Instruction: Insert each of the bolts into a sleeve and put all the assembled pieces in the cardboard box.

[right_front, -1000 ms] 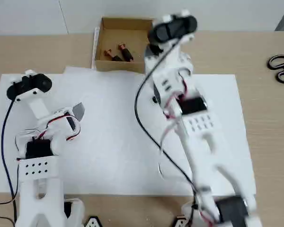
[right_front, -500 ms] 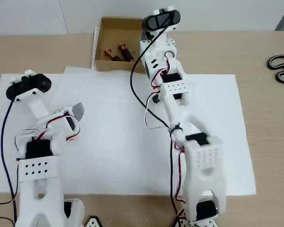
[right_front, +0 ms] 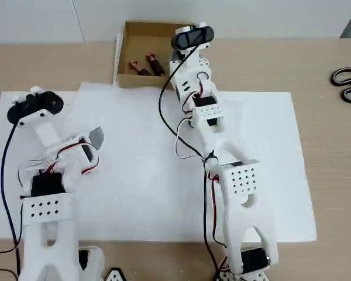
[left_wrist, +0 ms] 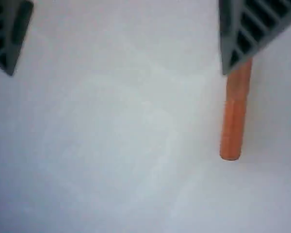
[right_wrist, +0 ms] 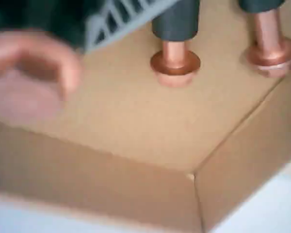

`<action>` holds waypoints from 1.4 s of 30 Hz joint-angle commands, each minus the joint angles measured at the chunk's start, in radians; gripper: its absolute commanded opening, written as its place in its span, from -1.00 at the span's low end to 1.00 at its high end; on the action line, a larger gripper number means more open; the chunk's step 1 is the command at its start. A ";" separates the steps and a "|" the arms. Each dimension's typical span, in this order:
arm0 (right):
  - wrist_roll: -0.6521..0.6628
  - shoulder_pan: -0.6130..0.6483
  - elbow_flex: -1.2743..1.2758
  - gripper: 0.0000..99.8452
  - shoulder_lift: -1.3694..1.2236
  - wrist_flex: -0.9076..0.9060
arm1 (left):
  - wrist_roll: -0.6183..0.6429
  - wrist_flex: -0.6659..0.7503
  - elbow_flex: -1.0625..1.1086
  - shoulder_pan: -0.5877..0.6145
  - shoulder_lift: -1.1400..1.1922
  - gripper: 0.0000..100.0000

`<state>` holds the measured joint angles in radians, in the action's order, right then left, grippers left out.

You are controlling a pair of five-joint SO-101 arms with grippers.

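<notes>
Right arm has stretched forward to the cardboard box point(right_front: 124, 52); left arm has not moved.
Step in hand, as judged: delivery at the box, where two assembled pieces point(right_wrist: 175, 60) lie on its floor. The right gripper point(right_front: 179, 57) hangs at the box's right side; it holds a copper-coloured piece. The left gripper point(left_wrist: 117, 60) is spread wide above the white sheet point(right_front: 140, 175), one jaw tip over the end of a bare orange bolt point(left_wrist: 234, 116). The next move probably calls for closing on that bolt.

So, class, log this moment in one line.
left gripper open beside bolt | right arm over cardboard box | two assembled pieces inside
</notes>
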<state>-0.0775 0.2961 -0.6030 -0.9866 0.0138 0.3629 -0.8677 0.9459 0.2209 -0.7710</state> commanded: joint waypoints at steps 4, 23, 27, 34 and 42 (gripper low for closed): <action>-0.002 -0.007 -0.100 -0.65 0.036 -0.022 | -0.012 0.025 -0.001 0.009 -0.014 -0.49; -0.002 -0.033 -0.189 -0.65 0.550 -0.616 | -0.167 -0.186 -0.179 0.009 -0.239 -0.49; -0.002 -0.051 -0.187 -0.65 0.667 -0.802 | -0.167 -0.230 -0.176 0.009 -0.451 -0.49; -0.002 -0.059 -0.187 -0.65 0.839 -1.155 | -0.169 -0.239 -0.116 0.009 -0.821 -0.49; -0.003 -0.059 -0.187 -0.65 0.955 -1.569 | -0.167 -0.239 0.035 0.009 -1.051 -0.49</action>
<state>-0.0775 0.2455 -0.7442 -0.1074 -1.4239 0.1972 -1.1070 0.9613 0.2225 -1.7929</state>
